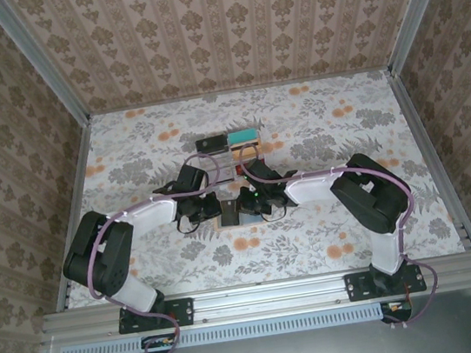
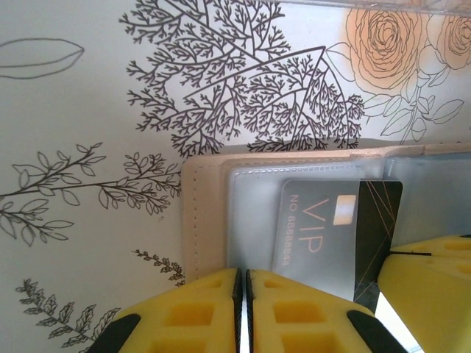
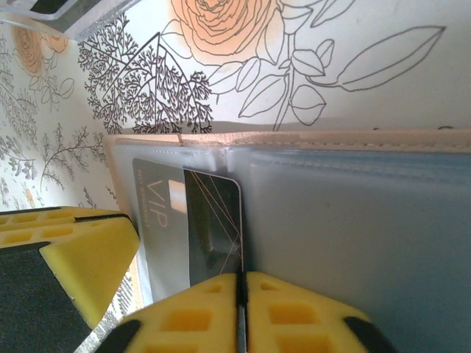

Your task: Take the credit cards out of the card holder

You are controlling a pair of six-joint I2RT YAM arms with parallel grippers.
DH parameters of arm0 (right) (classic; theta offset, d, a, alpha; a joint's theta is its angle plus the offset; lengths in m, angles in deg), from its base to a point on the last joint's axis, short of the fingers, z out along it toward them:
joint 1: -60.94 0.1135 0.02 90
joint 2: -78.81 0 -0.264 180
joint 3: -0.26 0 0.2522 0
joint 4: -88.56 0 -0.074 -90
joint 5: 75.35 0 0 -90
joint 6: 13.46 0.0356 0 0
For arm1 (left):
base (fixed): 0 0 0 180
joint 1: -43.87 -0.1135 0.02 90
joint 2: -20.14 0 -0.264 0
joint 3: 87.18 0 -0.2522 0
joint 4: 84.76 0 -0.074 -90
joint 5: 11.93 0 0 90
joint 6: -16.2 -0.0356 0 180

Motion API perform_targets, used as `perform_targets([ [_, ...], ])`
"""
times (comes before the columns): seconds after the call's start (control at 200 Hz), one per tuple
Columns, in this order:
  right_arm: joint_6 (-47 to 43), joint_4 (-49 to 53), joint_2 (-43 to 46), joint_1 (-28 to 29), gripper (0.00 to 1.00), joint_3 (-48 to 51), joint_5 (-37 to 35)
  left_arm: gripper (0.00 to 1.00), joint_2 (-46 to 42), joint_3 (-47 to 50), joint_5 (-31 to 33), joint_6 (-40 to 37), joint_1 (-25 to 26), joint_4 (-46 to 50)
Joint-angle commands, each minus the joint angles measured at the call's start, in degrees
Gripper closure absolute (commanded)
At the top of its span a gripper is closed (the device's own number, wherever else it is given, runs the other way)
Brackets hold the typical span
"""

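Flowered cloth covers the table (image 1: pixel 345 143). At its centre the card holder (image 2: pixel 202 220) lies spread. In the left wrist view a black VIP card (image 2: pixel 324 235) is seen half out of its clear pocket, toward 3 o'clock. From above, a clear tray (image 1: pixel 231 155) at the holder's 12 o'clock is seen to contain a teal card (image 1: pixel 243 134). Both the left gripper (image 2: pixel 241 309) and the right gripper (image 3: pixel 239 312) are nearly closed over the holder.

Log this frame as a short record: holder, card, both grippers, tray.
holder: lying open, clear pockets up, both grippers on it
card: black, marked VIP, partly slid out of its pocket
left gripper: fingers nearly together, at the holder's edge beside the card
right gripper: fingers nearly together, at the card's exposed edge; a grasp cannot be confirmed
tray: behind the holder, teal card in it
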Motion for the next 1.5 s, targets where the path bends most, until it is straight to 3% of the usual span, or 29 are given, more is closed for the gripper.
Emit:
perform_targets([
  [0.0, 1.1, -0.7, -0.5, -0.4, 0.78, -0.1, 1.6, 0.88, 0.1, 0.8, 0.7, -0.6, 0.0, 2.1],
  [0.145, 2.0, 0.3, -1.5, -0.4, 0.71, -0.6, 1.3, 0.9, 1.2, 0.9, 0.2, -0.6, 0.0, 2.2],
  [0.435, 3.1, -5.5, -1.9, -0.4, 0.73, 0.8, 3.0, 0.91, 1.7, 1.1, 0.0, -0.6, 0.0, 2.3],
  [1.015, 2.3, -11.2, 4.2, -1.9, 1.0, 7.8, -1.1, 0.89, -0.2, 0.8, 0.1, -1.6, -0.7, 3.3],
  [1.305, 0.1, -16.1, 10.4, -3.1, 1.0, 13.5, -1.7, 0.76, -4.4, 0.2, -1.9, -1.5, -1.2, 2.2],
  [1.495, -0.1, -24.6, 14.6, -3.6, 1.0, 18.2, -3.7, 0.66, -7.1, -1.2, -4.5, -0.6, -2.8, 0.7],
])
